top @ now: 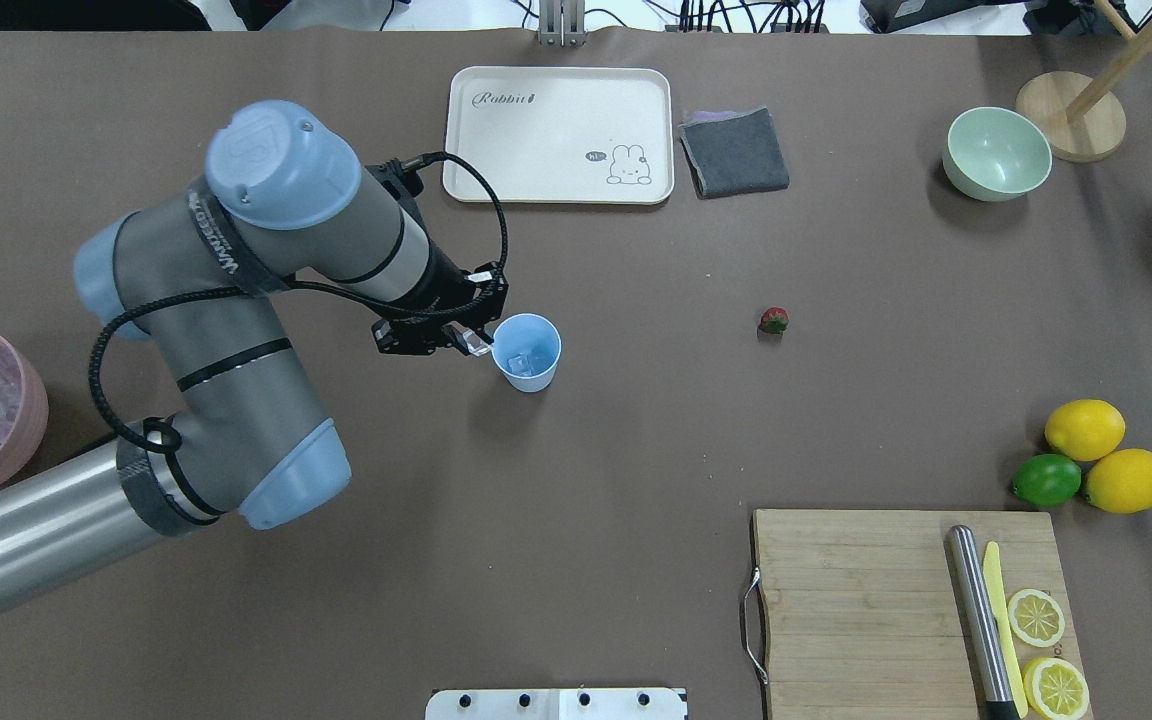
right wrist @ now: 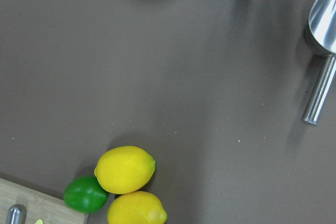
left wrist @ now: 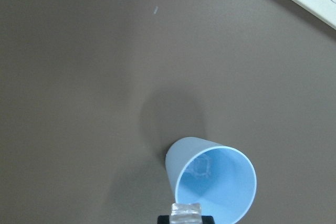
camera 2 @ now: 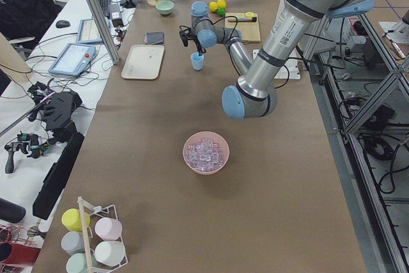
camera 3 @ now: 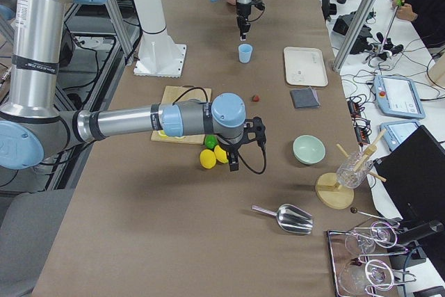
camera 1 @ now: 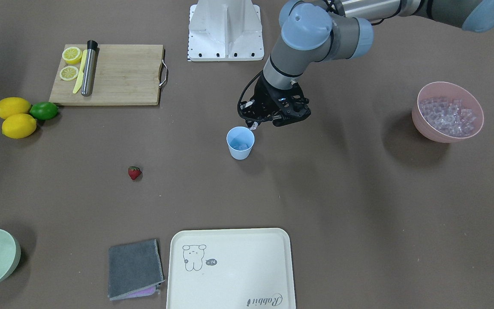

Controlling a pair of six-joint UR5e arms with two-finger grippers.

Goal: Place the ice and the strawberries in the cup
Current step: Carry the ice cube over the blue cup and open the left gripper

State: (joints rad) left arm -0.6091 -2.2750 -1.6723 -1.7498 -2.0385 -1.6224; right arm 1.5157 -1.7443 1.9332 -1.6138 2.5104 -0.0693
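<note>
The light blue cup [top: 527,351] stands upright mid-table with a clear ice piece [left wrist: 201,166] on its bottom. My left gripper [top: 476,345] is shut on another clear ice cube [left wrist: 186,213] and holds it just above the cup's near rim [left wrist: 212,184]. The pink bowl [camera 1: 447,112] full of ice sits far off on my left side. The small red strawberry [top: 774,320] lies on the table to the right of the cup. My right gripper [camera 3: 233,165] hovers over the lemons; it is open.
Two lemons [top: 1086,430] and a lime [top: 1046,480] lie by a cutting board [top: 856,600] with lemon slices, a knife and a steel muddler. A cream tray [top: 556,135], grey cloth [top: 734,150] and pale green bowl [top: 996,153] are at the far edge. A metal scoop [right wrist: 323,35] lies nearby.
</note>
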